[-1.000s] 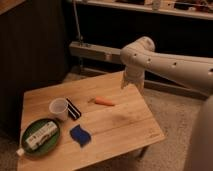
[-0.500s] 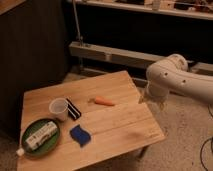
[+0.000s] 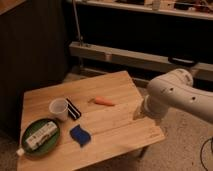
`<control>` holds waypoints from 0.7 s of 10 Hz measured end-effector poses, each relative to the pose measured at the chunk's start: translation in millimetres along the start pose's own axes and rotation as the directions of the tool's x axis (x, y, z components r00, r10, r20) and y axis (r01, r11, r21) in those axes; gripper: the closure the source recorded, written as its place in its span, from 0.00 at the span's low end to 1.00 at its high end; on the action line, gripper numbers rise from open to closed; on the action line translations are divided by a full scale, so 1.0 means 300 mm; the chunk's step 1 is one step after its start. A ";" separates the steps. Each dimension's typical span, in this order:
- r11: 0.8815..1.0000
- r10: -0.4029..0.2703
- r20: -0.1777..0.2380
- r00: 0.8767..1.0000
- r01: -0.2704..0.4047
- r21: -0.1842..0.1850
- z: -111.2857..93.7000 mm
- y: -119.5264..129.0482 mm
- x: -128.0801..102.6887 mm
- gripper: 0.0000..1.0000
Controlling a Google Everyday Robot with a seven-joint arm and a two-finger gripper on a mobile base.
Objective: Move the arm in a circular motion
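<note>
The arm (image 3: 182, 97) is seen at the right of the frame: thick, rigid, judged heavy. Nothing needs to be grasped; only a smooth sweep is called for. The gripper (image 3: 139, 113) is held low at the right edge of the table (image 3: 117, 127); it is partly open.

I find no legible text, label, brand or number. The pale carton (image 3: 42, 134) in the green bowl (image 3: 56, 146) bears markings I cannot read. The gripper (image 3: 139, 112) stands at the table's (image 3: 125, 134) right edge.
</note>
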State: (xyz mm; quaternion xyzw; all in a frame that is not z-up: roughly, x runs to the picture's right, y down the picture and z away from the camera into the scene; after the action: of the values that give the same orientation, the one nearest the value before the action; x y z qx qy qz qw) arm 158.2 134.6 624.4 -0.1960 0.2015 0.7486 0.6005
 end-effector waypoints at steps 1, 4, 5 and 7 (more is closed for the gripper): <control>0.998 -0.062 -0.022 0.998 0.062 -0.014 0.000 0.098 0.048 0.35; 0.976 -0.214 -0.067 0.975 0.211 -0.049 0.011 0.355 0.118 0.35; 0.960 -0.277 -0.084 0.957 0.271 -0.070 0.018 0.469 0.133 0.35; 0.931 -0.362 -0.093 0.928 0.354 -0.086 0.030 0.621 0.126 0.35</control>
State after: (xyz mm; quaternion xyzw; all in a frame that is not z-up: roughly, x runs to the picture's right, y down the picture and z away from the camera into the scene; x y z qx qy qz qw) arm -32.0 133.7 624.0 -0.2897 0.1686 0.6214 0.7082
